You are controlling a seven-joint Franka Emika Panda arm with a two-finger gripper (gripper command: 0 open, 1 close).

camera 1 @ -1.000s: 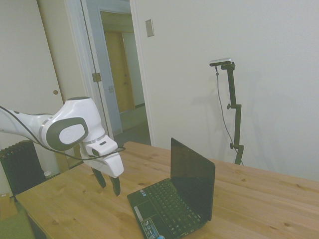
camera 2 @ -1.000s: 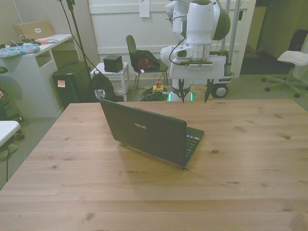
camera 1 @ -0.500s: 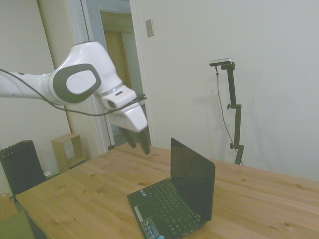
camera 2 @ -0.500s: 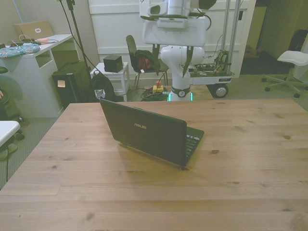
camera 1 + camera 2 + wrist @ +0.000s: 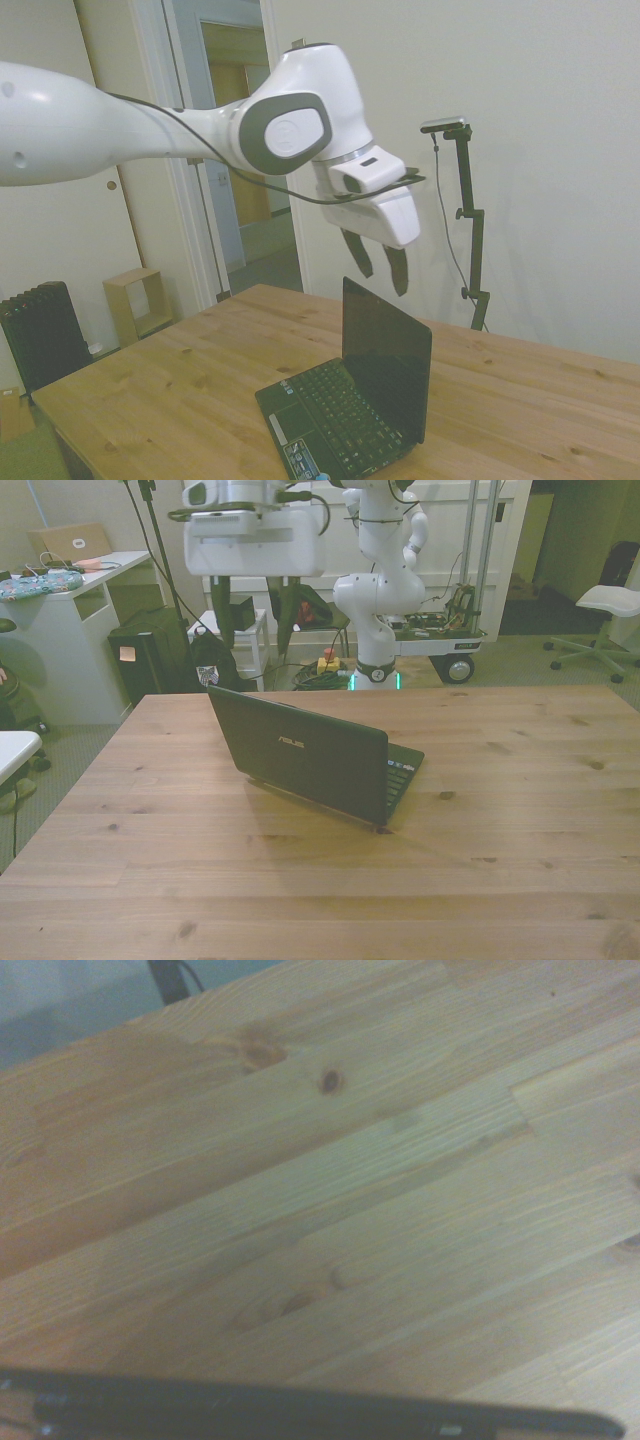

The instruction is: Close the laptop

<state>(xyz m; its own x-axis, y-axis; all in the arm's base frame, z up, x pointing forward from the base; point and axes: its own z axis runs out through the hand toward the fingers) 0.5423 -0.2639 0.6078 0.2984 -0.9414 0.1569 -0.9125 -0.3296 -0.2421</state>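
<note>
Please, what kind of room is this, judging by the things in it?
Probably a robotics lab set up in an office-like room: a white desk with clutter, a white swivel chair, and a wheeled cart carrying electronics stand behind the wooden table.

side view: stands off one side of the bench (image 5: pixel 150 390), looking across it toward a plain wall.
front view: looks along the bench (image 5: pixel 500 810) at the laptop's (image 5: pixel 310 755) lid back.
wrist view: close, blurred, looks down below the tool on bench boards (image 5: pixel 330 1180) and the laptop's (image 5: pixel 300 1415) top edge.
shared: bench and laptop (image 5: pixel 365 395).
</note>
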